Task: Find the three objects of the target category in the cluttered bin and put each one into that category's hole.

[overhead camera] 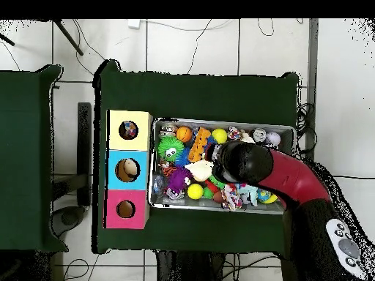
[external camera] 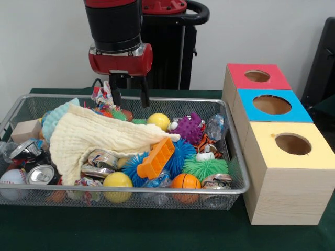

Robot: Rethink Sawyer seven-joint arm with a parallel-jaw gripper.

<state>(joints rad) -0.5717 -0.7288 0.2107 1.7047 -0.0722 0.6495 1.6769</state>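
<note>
Hand (external camera: 129,94): fingers parted, empty, upper-left frame over bin (external camera: 131,191); I judge it poised beside a printed cloth bundle (external camera: 102,97), yellow-box hole (external camera: 293,144) unreached.

front facing robot, overhead straight down

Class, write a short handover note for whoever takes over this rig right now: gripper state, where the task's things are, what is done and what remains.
Gripper: open and empty, hanging over the middle of the wire bin.
One printed cloth bundle lies at the bin's far rim, near the gripper. Another lies at the bin's near side; the cream cloth may hide some.
Yellow box's hole: the overhead view shows something colourful inside, possibly a bundle already delivered, but this cannot be confirmed.
Left: grasp the visible bundle, drop it in the yellow box's hole, then search for the rest.
</note>
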